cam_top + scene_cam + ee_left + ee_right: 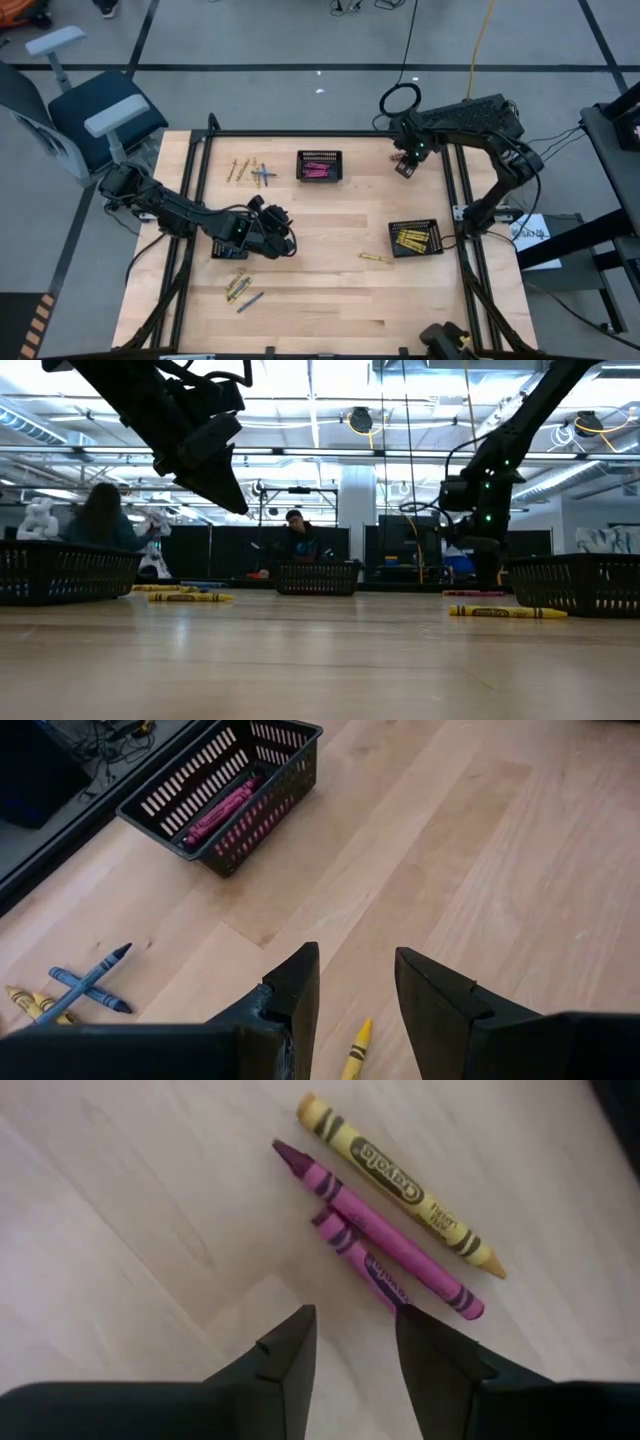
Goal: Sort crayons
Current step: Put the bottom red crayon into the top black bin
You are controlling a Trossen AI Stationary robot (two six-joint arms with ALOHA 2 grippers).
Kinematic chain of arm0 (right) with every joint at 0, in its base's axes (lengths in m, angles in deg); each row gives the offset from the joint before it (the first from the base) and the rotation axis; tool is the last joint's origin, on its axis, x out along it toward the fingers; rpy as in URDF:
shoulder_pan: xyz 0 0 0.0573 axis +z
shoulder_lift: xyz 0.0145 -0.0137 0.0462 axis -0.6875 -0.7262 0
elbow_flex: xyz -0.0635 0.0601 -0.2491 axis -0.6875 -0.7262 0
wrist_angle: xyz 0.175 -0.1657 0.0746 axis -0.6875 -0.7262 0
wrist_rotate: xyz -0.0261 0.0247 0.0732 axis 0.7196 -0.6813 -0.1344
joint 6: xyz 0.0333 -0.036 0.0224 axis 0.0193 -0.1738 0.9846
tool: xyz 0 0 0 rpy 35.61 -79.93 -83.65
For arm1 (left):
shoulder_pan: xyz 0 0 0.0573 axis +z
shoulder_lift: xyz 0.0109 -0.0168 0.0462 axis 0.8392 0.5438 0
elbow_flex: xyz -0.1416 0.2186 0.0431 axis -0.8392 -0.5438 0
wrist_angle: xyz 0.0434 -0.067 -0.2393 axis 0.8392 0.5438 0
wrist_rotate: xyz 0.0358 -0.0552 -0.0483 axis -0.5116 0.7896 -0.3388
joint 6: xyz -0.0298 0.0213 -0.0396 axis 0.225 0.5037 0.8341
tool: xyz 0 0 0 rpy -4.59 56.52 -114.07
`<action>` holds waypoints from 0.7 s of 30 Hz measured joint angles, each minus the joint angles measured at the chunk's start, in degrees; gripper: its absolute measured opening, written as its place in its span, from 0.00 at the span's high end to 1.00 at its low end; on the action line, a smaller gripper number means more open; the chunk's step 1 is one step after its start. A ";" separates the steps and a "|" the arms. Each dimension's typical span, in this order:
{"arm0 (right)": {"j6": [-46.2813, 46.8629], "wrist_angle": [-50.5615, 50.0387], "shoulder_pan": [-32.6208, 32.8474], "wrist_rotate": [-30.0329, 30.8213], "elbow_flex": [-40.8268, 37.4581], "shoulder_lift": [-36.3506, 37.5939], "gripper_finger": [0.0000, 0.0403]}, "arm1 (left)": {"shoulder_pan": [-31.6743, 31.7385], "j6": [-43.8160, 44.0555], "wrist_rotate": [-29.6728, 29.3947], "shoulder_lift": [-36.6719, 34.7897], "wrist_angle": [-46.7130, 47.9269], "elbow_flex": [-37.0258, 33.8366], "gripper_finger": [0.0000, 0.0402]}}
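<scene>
Your right gripper (355,1342) hangs spread and empty over 2 pink crayons (375,1225) and a yellow one (400,1180) at the far right. Next, drop onto 1 pink. Your left gripper (355,985), spread, hovers mid-left.

The far basket (319,166) holds pink; the right basket (415,239) seems yellow.

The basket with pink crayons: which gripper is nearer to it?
Left. The right gripper is level with the pink-crayon basket, off to its side; the left gripper is nearer, toward the table's front.
</scene>
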 joint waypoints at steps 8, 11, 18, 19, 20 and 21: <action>-1.28 -0.07 0.21 -0.23 0.07 -2.14 0.69 | 0.00 0.02 -0.02 0.00 0.01 0.00 0.67; -1.62 -0.64 0.21 -1.16 0.07 -2.08 0.69 | -0.04 0.02 -0.02 0.00 0.00 0.00 0.67; -2.34 -1.43 0.58 -3.10 -0.07 2.16 0.69 | -0.04 0.01 -0.02 0.00 -0.01 0.00 0.67; -2.32 -1.20 0.58 -3.06 -0.07 2.93 0.68 | -0.04 0.00 -0.02 0.00 -0.01 0.00 0.67; -2.25 -0.90 0.58 -3.06 -0.07 3.51 0.68 | -0.04 0.02 -0.02 0.00 -0.01 0.00 0.67; -2.09 -0.39 0.56 -3.04 -0.07 3.84 0.67 | -0.04 0.01 -0.02 0.00 -0.02 0.00 0.67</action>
